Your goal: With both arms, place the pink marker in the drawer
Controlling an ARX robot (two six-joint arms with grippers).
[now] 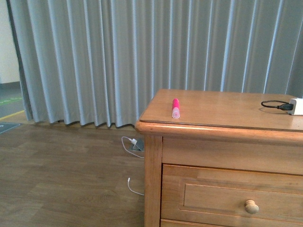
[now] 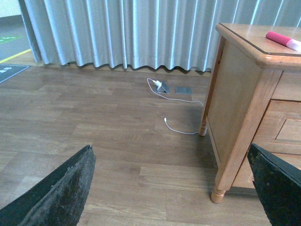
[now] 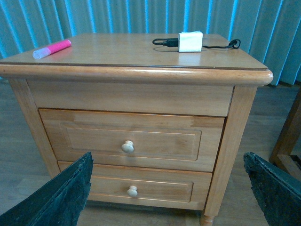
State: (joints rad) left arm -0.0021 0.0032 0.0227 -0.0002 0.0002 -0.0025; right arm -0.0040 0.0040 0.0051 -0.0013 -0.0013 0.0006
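Both pairs of fingers spread wide, nothing held: left gripper [image 2: 169, 148], right gripper [image 3: 168, 155]. Pink marker [image 1: 175, 108] lies on the cabinet top [image 1: 227, 113] by its left front corner, higher than my fingers and well apart from both. Long axis runs front to back, pale end toward me. Left arm looks nearer. Drawer [image 3: 84, 136] closed, straight ahead of my right fingers.

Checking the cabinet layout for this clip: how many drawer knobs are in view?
2. The upper knob sits mid-front on the top drawer; the lower knob sits on the lower drawer beneath it. No third drawer shows.
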